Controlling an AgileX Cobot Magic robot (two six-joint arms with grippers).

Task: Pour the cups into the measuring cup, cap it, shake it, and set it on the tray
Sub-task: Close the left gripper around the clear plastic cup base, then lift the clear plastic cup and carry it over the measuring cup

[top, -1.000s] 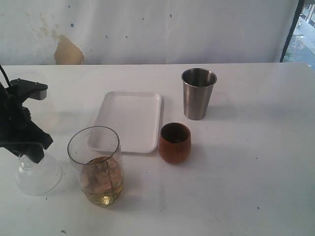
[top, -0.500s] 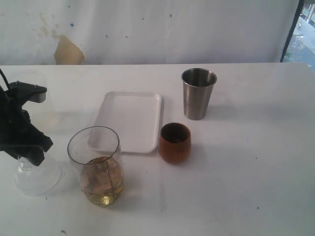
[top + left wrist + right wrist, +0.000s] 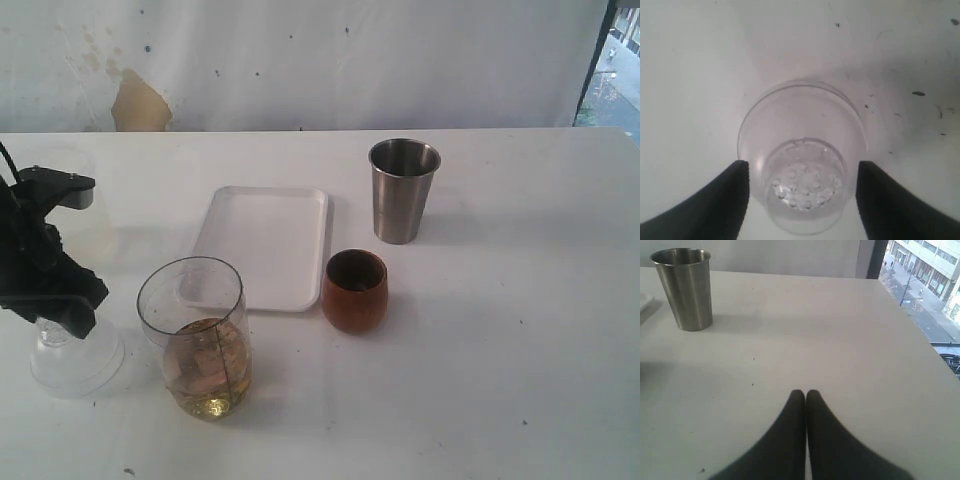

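Clear domed lid (image 3: pixel 801 112) is straddled by the spread left gripper (image 3: pixel 802 169). Right gripper (image 3: pixel 805 395) is seen pressed together.

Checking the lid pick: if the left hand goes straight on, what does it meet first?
Probably the clear domed lid: the left hand points down at it, fingers open either side of its perforated top. Gap unclear.

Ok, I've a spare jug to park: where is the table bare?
Bare: the whole stretch right of the steel tumbler and wooden cup, and the tray itself. Crowded: the left, where measuring cup, domed lid and left pincer cluster.
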